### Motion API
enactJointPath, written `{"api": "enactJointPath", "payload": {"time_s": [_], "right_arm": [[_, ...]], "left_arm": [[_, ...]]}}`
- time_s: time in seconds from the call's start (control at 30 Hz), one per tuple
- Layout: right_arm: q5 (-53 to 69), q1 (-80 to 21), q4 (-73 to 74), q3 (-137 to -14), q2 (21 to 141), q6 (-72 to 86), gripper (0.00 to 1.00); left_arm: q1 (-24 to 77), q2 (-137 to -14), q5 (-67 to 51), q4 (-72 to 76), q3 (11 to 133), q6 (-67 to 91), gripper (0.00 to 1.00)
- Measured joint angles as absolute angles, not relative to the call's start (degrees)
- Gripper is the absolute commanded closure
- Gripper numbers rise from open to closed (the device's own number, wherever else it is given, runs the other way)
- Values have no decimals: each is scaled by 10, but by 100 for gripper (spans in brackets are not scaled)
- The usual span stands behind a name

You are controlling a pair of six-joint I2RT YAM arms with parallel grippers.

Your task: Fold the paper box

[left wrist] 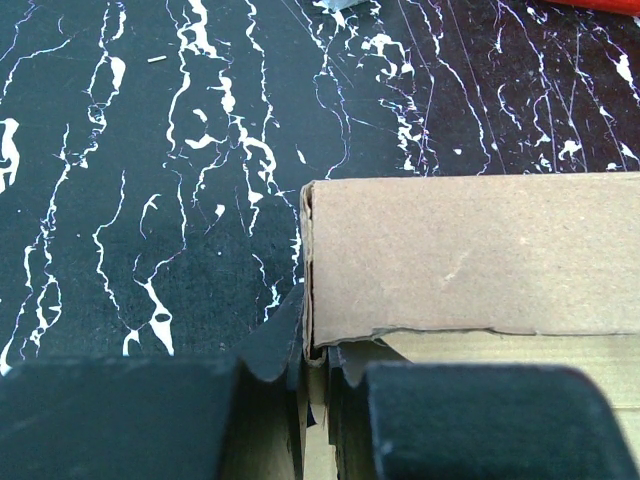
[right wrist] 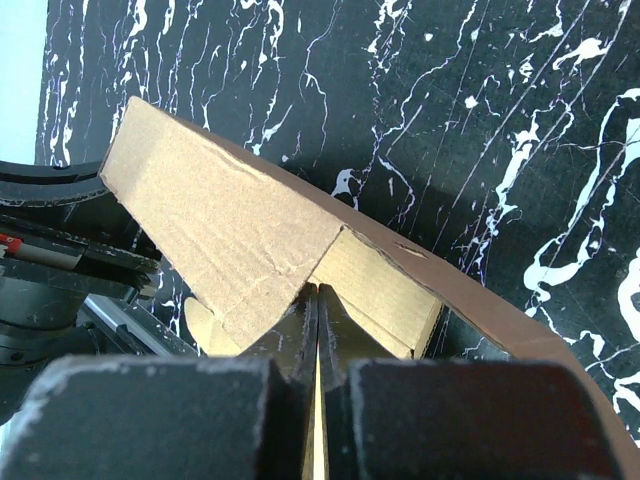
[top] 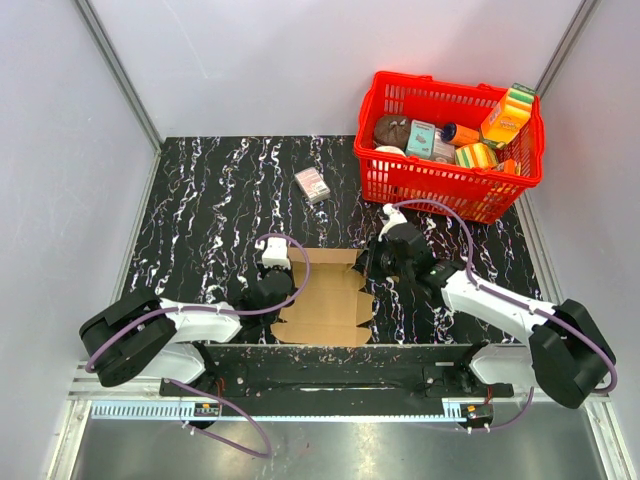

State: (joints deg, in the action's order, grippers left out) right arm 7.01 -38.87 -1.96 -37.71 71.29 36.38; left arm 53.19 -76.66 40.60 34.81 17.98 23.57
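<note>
The paper box (top: 327, 298) is a plain brown die-cut cardboard sheet lying between the two arms near the table's front edge. My left gripper (top: 272, 285) is at its left edge, shut on a raised side wall (left wrist: 470, 255), with the wall's thin edge pinched between the fingertips (left wrist: 318, 352). My right gripper (top: 372, 262) is at the sheet's right far corner, shut beside a folded flap (right wrist: 225, 235) that stands raised off the table; the jaws stand together with nothing between them.
A red basket (top: 400, 178) with several printed grocery packs stands at the back right. A small white-and-pink carton (top: 313, 184) lies on the black marbled table (top: 210, 200) behind the sheet. A metal rail runs along the near edge.
</note>
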Motion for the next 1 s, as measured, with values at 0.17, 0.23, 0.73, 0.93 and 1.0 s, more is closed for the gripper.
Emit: {"api": "enactJointPath", "payload": {"time_s": [0.17,0.23,0.73,0.93,1.0], "right_arm": [[53,-389,10,-382,712,354,89],[36,-389,44,-389,705,342,79],[-48,-389,152,-409,564,283,64],[-54,-389,165,-409,564,276,63],[-56,-389,166,-409,562,273,62]], "left_arm": [[532,-769,409,348,180,236,100],[532,-774,414,346,180,237,100],[532,-819,433,365,180,223,72],[532,-821,431,365,180,225,62],[532,-814,428,359,178,228,59]]}}
